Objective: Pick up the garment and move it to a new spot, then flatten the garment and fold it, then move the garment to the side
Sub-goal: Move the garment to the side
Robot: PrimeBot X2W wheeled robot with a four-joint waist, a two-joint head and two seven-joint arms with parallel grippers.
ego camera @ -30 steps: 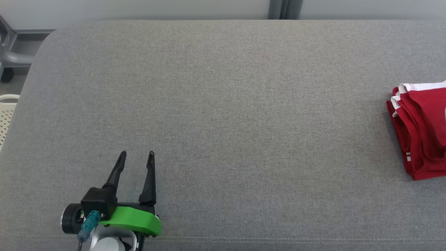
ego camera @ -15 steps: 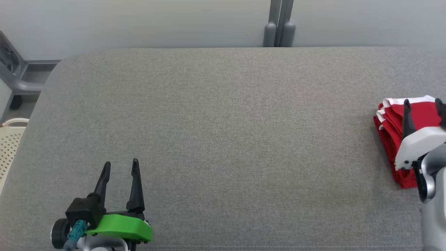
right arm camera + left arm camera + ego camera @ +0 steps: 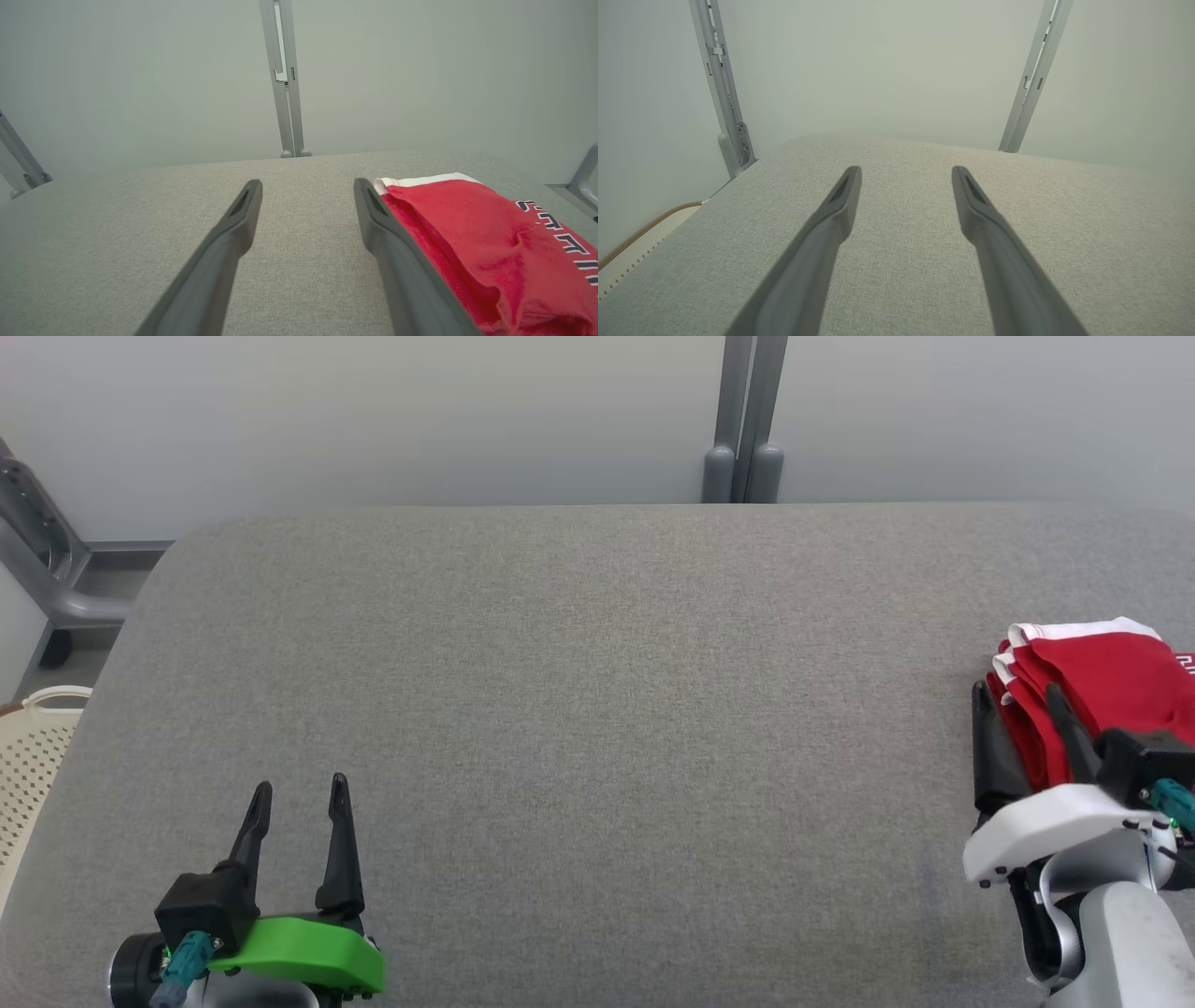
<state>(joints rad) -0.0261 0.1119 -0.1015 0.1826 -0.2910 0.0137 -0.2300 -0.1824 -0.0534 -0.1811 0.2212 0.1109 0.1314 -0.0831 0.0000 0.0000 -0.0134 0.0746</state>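
1. Far left: a cream perforated plastic basket (image 3: 28, 756) is sitting just beside the left end of the grey fabric-covered desk (image 3: 597, 709). A grey metal frame (image 3: 42, 569) is standing behind the basket.
2. The left gripper (image 3: 301, 784), on its green mount, is sitting over the near-left part of the desk and pointing up the head view. Its two dark fingers are standing apart and holding nothing. Bare grey fabric is showing between them in the left wrist view.
3. Centre: twin grey upright posts (image 3: 747, 420) are standing behind the desk's far edge, against the pale wall.
4. The right gripper (image 3: 1016, 689), on its white mount, is sitting over the near-right part of the desk. Its fingers are spread apart, with bare fabric between them and nothing gripped. Its left finger is lying over bare desk, and its right finger is running along the garment's left edge. Contact cannot be told.
5. The folded red garment with white trim and dark lettering (image 3: 1102, 681) is lying at the desk's right end. Its stacked folds are facing left, and the picture's right edge is cutting it off.
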